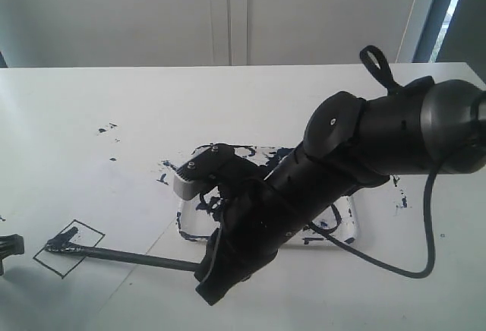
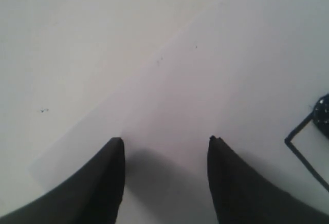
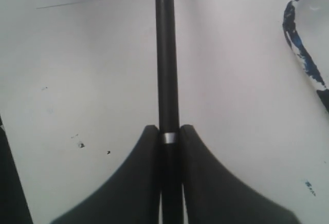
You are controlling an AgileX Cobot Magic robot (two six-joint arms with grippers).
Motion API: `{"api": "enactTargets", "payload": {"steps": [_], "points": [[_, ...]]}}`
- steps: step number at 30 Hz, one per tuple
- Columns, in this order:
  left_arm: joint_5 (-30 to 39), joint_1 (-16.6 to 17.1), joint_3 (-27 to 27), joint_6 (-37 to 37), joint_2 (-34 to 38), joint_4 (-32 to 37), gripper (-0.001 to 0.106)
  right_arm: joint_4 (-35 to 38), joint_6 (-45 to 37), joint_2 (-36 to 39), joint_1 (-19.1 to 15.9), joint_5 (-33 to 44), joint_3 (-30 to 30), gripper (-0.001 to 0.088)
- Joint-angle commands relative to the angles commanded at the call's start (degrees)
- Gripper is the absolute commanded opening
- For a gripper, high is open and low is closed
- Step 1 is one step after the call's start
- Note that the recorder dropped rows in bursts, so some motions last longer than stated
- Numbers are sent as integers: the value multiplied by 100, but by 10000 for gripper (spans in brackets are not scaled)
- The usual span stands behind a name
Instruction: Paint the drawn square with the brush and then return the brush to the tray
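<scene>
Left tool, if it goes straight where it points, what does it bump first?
Probably only the flat white sheet of paper: nothing stands ahead of the open left tool. The thin black pen-drawn square lies off to the side, out of its line. Depth is hard to judge.

No word, label, brand mark or number could be read in any view. The only marks were the pen outline of the drawn square (image 1: pixel 67 263) and paint blotches on the tray (image 1: pixel 343 234) and the table around it.
</scene>
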Motion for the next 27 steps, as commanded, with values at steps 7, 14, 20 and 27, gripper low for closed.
{"api": "enactTargets", "payload": {"steps": [7, 14, 20, 27], "points": [[0, 0, 0, 0, 0, 0, 543, -431, 483, -561, 0, 0, 0, 0], [-14, 0, 0, 0, 0, 0, 543, -1136, 1020, -668, 0, 227, 0, 0], [-30, 0, 0, 0, 0, 0, 543, -1136, 969, -668, 0, 334, 0, 0], [-30, 0, 0, 0, 0, 0, 543, -1136, 969, -668, 99, 366, 0, 0]]}}
